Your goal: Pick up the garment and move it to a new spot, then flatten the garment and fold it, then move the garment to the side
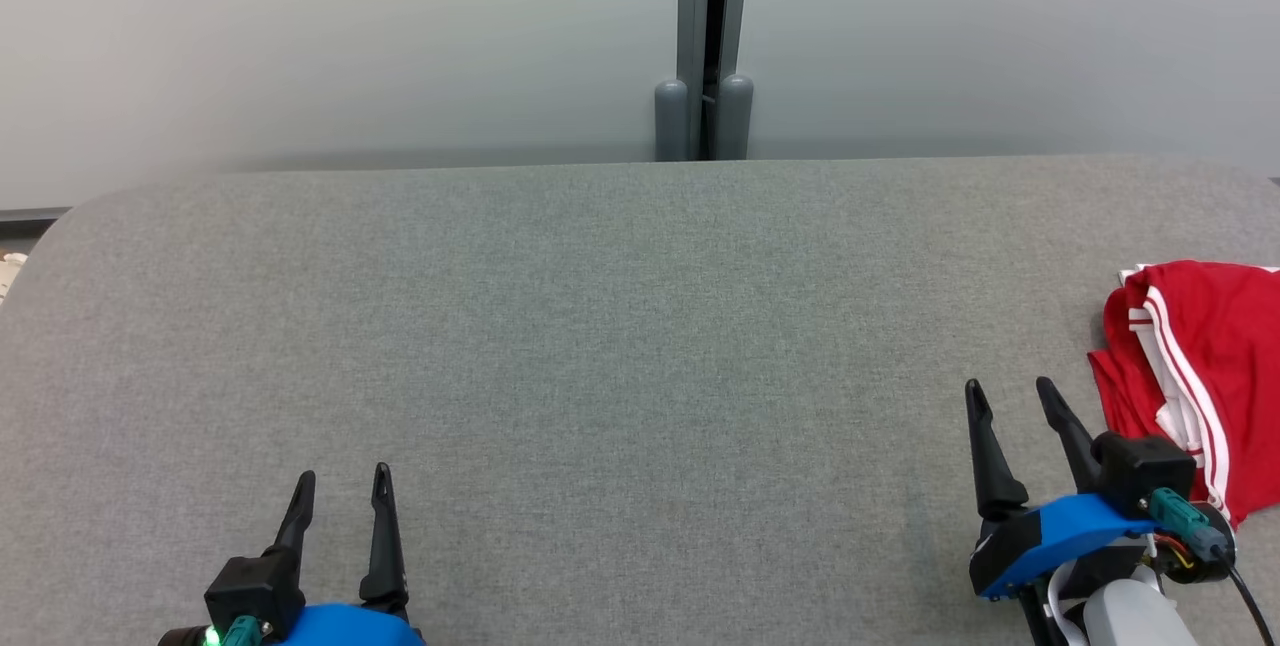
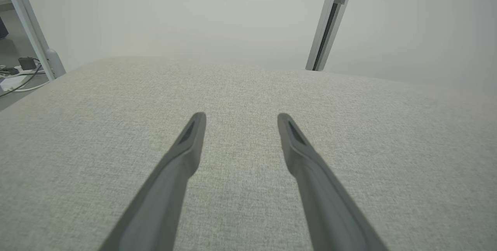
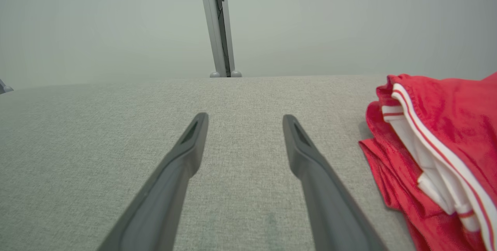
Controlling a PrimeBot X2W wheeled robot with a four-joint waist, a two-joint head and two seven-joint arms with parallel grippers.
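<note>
Folded red white-striped fabric garment [image 1: 1215, 346] lying at the right edge of the grey cloth-covered table [image 1: 600, 326], my right gripper [image 1: 1008, 385] hovering just beside it, my left gripper [image 1: 343, 473] well apart, both gaping wide, gripping nothing

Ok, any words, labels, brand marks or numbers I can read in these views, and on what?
No readable text anywhere.
Folded red garment with white stripes: stripes only, no print or tag showing.
Grey fabric-covered table: plain, no markings.
Small dark box with cables on the floor: too small to read any marking.
</note>
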